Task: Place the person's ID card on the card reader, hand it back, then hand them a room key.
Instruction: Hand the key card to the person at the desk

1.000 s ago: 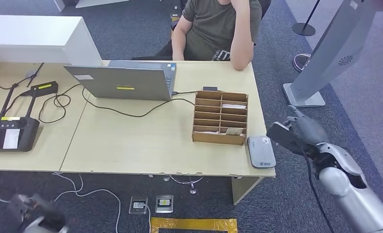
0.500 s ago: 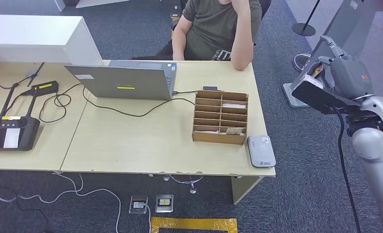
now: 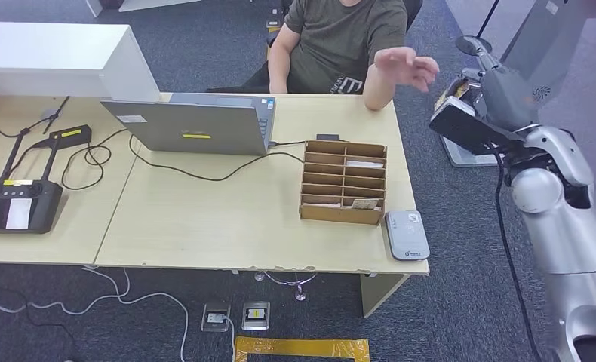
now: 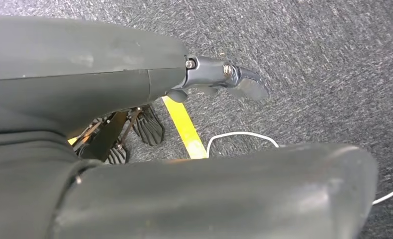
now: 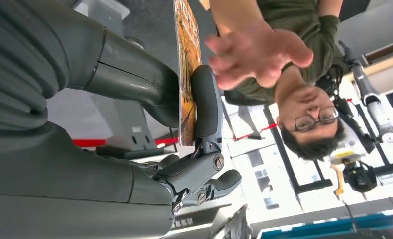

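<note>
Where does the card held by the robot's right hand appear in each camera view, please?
Head view: the card is a small orange-brown sliver at the far side of the right hand, right of the desk.
Right wrist view: the card stands edge-on, pinched between the thumb and a dark finger.
Left wrist view: not in it.
Shared landmark: the person's hand, reaching toward the card.

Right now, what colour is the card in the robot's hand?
Orange and yellow, with a busy pattern. The card shows best in the right wrist view.
</note>
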